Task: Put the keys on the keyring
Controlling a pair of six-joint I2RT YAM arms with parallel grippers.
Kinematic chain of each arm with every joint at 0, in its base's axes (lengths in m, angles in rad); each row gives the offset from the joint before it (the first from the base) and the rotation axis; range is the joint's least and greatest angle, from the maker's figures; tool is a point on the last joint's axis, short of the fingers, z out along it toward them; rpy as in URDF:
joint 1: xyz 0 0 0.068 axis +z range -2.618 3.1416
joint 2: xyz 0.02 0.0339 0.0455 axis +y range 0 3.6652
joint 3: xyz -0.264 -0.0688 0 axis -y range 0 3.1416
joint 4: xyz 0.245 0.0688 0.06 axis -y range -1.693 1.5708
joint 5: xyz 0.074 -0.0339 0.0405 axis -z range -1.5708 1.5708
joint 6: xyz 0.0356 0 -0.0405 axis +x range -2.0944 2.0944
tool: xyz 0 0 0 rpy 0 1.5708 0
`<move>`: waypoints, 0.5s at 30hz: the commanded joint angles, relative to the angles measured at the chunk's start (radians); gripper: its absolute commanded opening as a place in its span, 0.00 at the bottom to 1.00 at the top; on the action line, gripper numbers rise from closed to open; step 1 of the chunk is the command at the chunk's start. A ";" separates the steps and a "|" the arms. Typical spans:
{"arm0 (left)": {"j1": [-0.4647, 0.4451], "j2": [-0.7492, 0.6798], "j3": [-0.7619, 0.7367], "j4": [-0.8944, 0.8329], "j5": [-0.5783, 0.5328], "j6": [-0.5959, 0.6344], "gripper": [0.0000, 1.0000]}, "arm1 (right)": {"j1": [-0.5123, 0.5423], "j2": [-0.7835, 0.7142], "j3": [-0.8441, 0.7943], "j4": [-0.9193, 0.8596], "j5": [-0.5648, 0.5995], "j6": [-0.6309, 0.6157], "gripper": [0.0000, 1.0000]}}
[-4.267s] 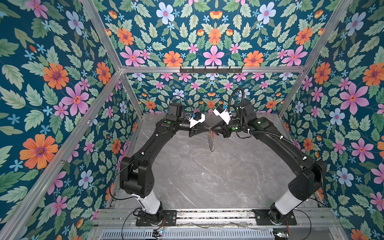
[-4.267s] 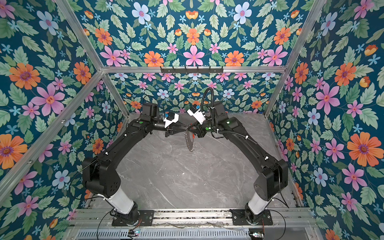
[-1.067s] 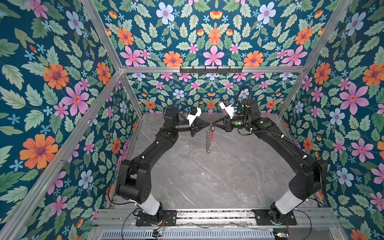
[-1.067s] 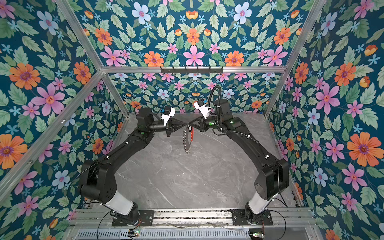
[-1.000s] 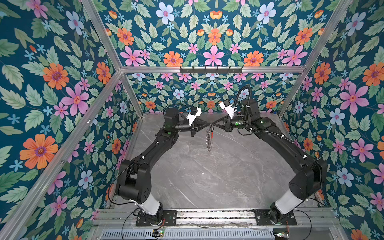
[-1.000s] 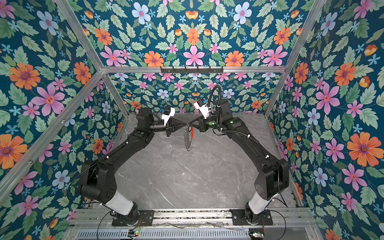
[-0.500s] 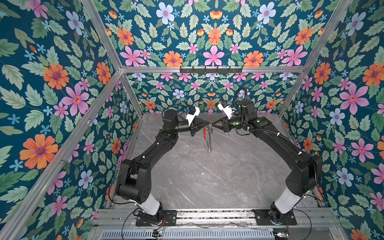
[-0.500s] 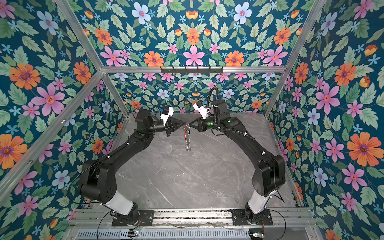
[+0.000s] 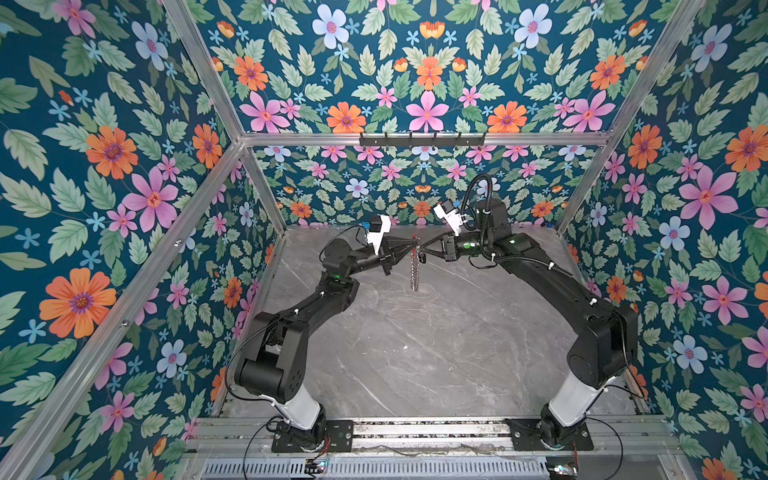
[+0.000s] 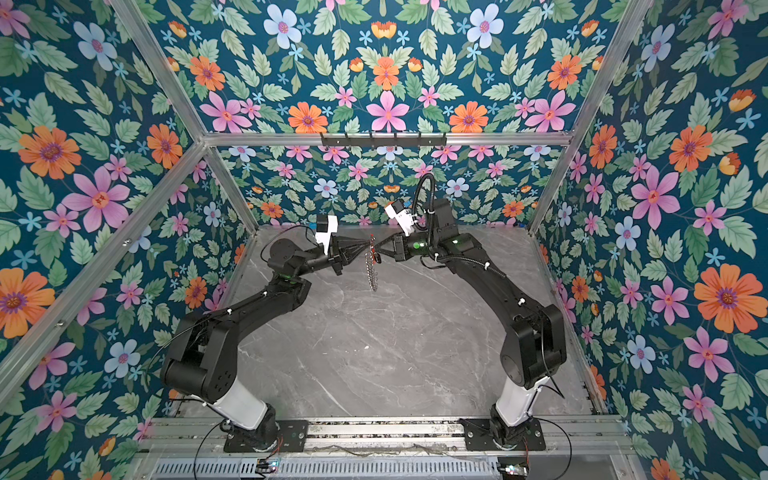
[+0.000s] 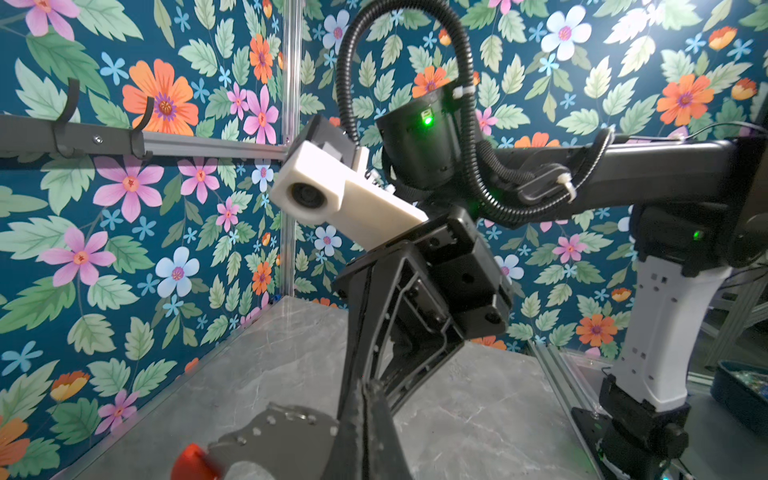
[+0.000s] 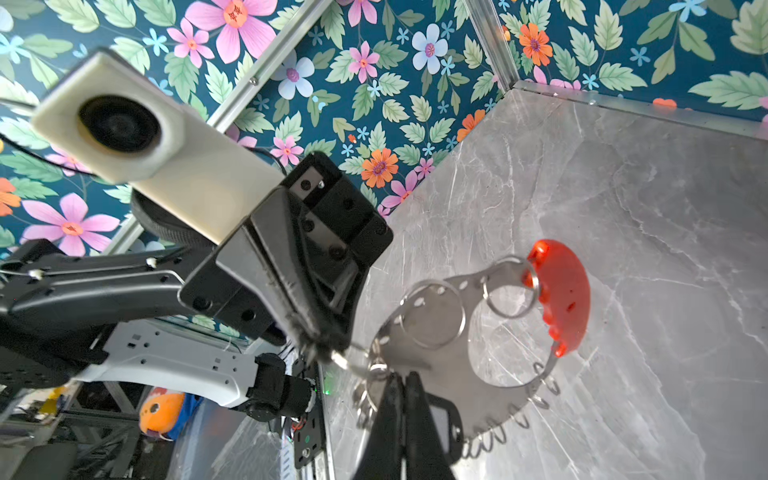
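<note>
View from above: a metal rail at the front edge carries two black robot arms that reach over a grey marble-patterned table and meet tip to tip in the air above its far part. The left gripper has its fingers clamped together on the rim of the keyring, which hangs below the fingertips, edge-on in both top views and clear of the table. The right wrist view shows the keyring as a flat silver crescent pierced with holes and fringed with small steel loops, its red plastic bar on the arc across the opening from the left fingertips. The right gripper faces the left one, tips nearly touching; its fingers are closed together, and the black key fob sits pinched against them, just beside the keyring's looped rim. Beyond both sets of fingers, a black hook rack is fixed to the back wall, which is papered with bright flowers and leaves.
</note>
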 commanded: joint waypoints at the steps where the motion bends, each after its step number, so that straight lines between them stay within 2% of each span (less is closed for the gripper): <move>1: -0.012 0.001 -0.016 0.242 -0.052 -0.076 0.00 | 0.002 0.007 0.007 0.047 -0.032 0.052 0.14; 2: -0.015 0.006 -0.024 0.277 -0.062 -0.092 0.00 | 0.002 0.007 0.005 0.058 -0.037 0.060 0.18; 6: -0.016 0.031 -0.035 0.390 -0.089 -0.164 0.00 | 0.002 0.009 0.003 0.074 -0.044 0.076 0.22; 15: -0.016 0.037 -0.033 0.396 -0.091 -0.167 0.00 | -0.046 -0.072 -0.070 0.073 0.049 0.069 0.25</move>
